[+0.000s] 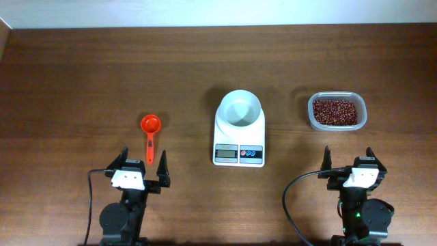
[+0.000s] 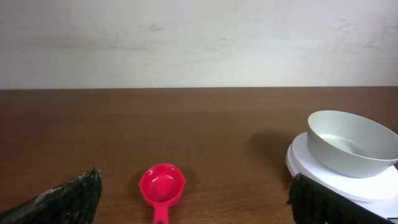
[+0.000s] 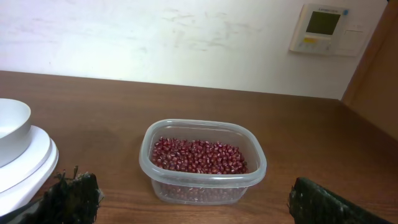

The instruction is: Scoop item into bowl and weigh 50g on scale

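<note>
Red-brown beans lie ahead of the spread right fingers.

Overhead looks straight down on the table; both low wrist views face the wall, sharing the scale.

My left gripper and right gripper were black, with white wrist blocks. My fingers were dark and ridged. A black cable curved from each base, and a green light glowed on my right arm.
</note>
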